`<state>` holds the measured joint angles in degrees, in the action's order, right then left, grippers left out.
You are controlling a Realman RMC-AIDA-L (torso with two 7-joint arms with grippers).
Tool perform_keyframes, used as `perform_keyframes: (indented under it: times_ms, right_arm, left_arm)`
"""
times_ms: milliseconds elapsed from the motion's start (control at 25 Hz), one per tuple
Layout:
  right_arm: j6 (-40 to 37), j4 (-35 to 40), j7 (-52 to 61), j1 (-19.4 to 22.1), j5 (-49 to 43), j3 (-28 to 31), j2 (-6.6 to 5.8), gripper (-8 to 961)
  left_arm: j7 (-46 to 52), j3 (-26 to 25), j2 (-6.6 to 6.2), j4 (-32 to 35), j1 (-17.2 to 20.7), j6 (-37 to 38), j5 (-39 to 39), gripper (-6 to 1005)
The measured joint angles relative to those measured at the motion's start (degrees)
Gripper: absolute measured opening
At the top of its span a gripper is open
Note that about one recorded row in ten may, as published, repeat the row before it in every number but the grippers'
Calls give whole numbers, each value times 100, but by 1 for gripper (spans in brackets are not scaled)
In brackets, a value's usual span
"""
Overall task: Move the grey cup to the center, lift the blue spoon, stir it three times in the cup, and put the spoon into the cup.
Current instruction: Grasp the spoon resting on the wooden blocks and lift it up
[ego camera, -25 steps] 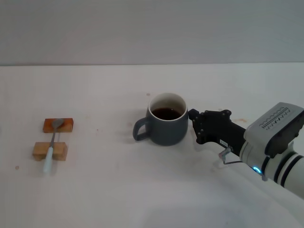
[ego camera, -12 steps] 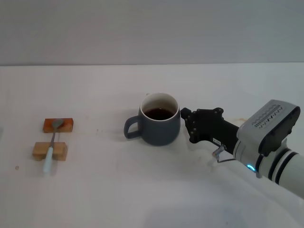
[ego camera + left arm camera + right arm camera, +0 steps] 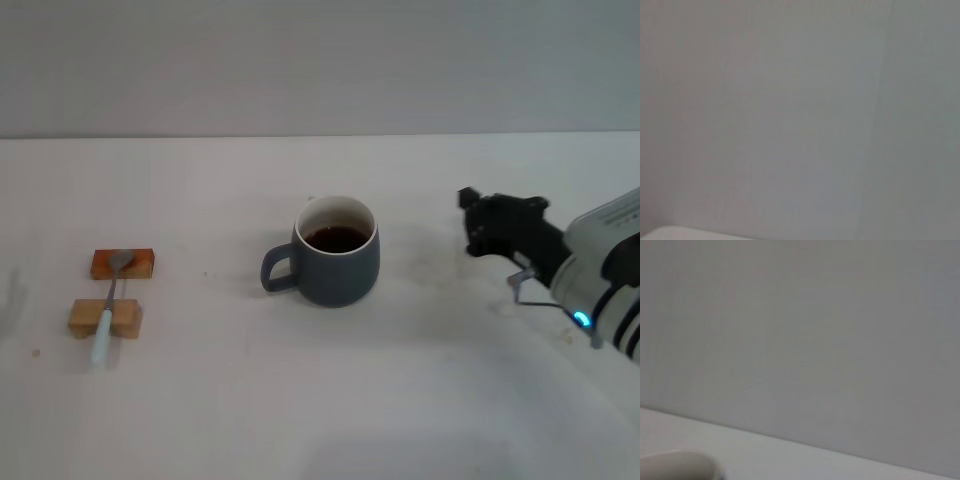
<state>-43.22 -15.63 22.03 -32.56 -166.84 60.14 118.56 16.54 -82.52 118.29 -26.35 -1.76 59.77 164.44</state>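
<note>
The grey cup point(image 3: 336, 255) stands upright near the middle of the table, handle toward my left, with dark liquid inside. Its pale rim point(image 3: 677, 466) shows in a corner of the right wrist view. The blue spoon point(image 3: 108, 305) lies at the left across two wooden blocks, its metal bowl on the far block and its pale handle over the near one. My right gripper point(image 3: 469, 224) hovers well to the right of the cup, apart from it, shut and holding nothing. My left gripper is out of view.
The spoon rests on a reddish wooden block point(image 3: 140, 264) and a tan wooden block point(image 3: 126, 318) at the left. A grey wall rises behind the white table point(image 3: 300, 400). The left wrist view shows only the wall and a sliver of the table.
My right gripper slid the cup a little to the left, then drew back to the right and away from it. The cup now stands alone. The spoon has not moved.
</note>
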Motion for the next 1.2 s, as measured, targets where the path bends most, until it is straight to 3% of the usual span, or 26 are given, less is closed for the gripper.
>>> perform_keyframes:
  times_ms: [200, 400, 520, 560, 600, 720, 760, 800, 960, 1200]
  right_arm:
    - [162, 111, -305, -37, -3, 466, -13, 0]
    - [364, 129, -450, -150, -14, 596, -18, -1]
    - [407, 162, -452, -228, -17, 597, -27, -1]
    - [450, 163, -453, -273, -17, 599, -37, -1]
    - [450, 163, -453, -273, -17, 599, -37, -1]
    - [536, 156, -454, -339, -14, 608, -50, -1]
    - [632, 136, -454, -390, -6, 617, -56, -1]
    - [632, 136, -454, -390, -6, 617, -56, -1]
    - [834, 95, -485, -473, -3, 868, -62, -1]
    - [936, 84, -976, -455, 4, 1569, -57, 0]
  left_arm:
    - [217, 505, -56, -82, 214, 27, 53, 785]
    - [154, 929, -160, -896, 739, -547, 88, 785]
    - [-18, 1135, -268, -1807, 1151, -1204, 106, 785]
    - [-302, 1184, -276, -2439, 1444, -1686, 106, 785]
    - [-302, 1184, -276, -2439, 1444, -1686, 106, 785]
    - [-769, 1192, -227, -3515, 1923, -2540, 105, 785]
    - [-975, 1187, -190, -4112, 2108, -3191, 104, 785]
    - [-975, 1187, -190, -4112, 2108, -3191, 104, 785]
    - [-1175, 1142, -121, -5223, 2240, -4837, 101, 785]
    - [-1211, 1113, -195, -5673, 2352, -5548, 92, 785]
